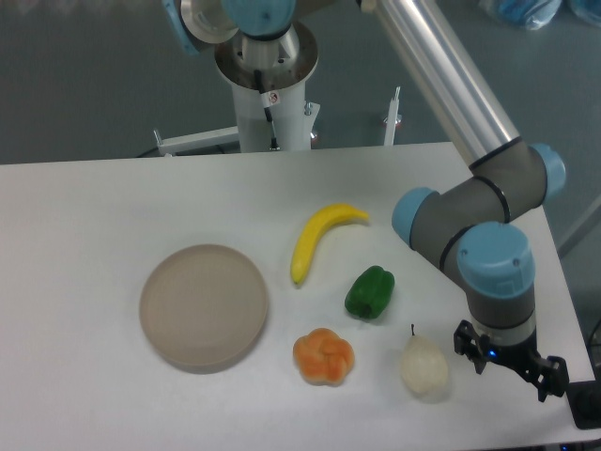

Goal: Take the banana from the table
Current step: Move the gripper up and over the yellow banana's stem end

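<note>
The bright yellow banana (317, 238) lies curved on the white table (113, 207), just behind the middle of the tabletop, with nothing touching it. My gripper (512, 368) hangs at the near right corner of the table, well to the right of and nearer than the banana, beside the pear. Its black base and both black fingers show under the blue wrist joint. Its fingers are apart, so they are open.
A green pepper (370, 292) sits just in front of the banana. A pale pear (423, 365) stands left of the gripper, with an orange fruit (323, 356) further left. A round beige plate (204, 306) lies at centre left. The robot's base (272, 94) stands behind the table.
</note>
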Available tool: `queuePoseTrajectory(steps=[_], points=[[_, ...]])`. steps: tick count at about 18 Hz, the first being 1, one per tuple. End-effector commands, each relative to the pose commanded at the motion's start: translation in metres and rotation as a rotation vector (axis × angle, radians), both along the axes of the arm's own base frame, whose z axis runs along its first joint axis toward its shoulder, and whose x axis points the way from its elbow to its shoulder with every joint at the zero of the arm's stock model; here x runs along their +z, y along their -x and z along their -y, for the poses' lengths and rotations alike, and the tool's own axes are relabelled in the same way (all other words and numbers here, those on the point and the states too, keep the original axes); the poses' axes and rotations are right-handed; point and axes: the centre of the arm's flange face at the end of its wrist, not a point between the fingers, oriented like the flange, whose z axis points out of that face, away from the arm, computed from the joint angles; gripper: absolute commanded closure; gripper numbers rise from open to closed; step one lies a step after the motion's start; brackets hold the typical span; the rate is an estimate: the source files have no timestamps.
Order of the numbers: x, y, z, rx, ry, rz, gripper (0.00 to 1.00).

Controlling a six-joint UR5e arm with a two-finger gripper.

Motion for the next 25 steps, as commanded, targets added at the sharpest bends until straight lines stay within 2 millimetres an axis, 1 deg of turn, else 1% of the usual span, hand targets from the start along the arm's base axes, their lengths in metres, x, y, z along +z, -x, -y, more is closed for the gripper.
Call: queuePoseTrajectory(steps=[2,7,8,11,13,15,17,18,20,21,25], points=[[0.014,-0.008,0.019,0.007,0.019,0.029,0.00],[0.035,-0.044,0.052,0.012,0.093,0.112,0.00],[0.038,-0.050,0.059,0.012,0.102,0.122,0.00],[0.034,-0.078,0.082,0.010,0.130,0.163,0.00],[0.029,-0.094,0.097,0.017,0.128,0.195,0.00],[0.020,-0.110,0.105,0.020,0.115,0.245,0.00],[0.008,-0.135,0.123,0.033,0.126,0.275,0.00],[0.002,-0.144,0.131,0.039,0.130,0.284,0.00],[-0.008,-0.163,0.139,0.066,0.111,0.313,0.00],[-0.012,-0.177,0.147,0.080,0.107,0.326,0.00],[-0.042,-0.215,0.170,0.065,0.121,0.340,0.00]])
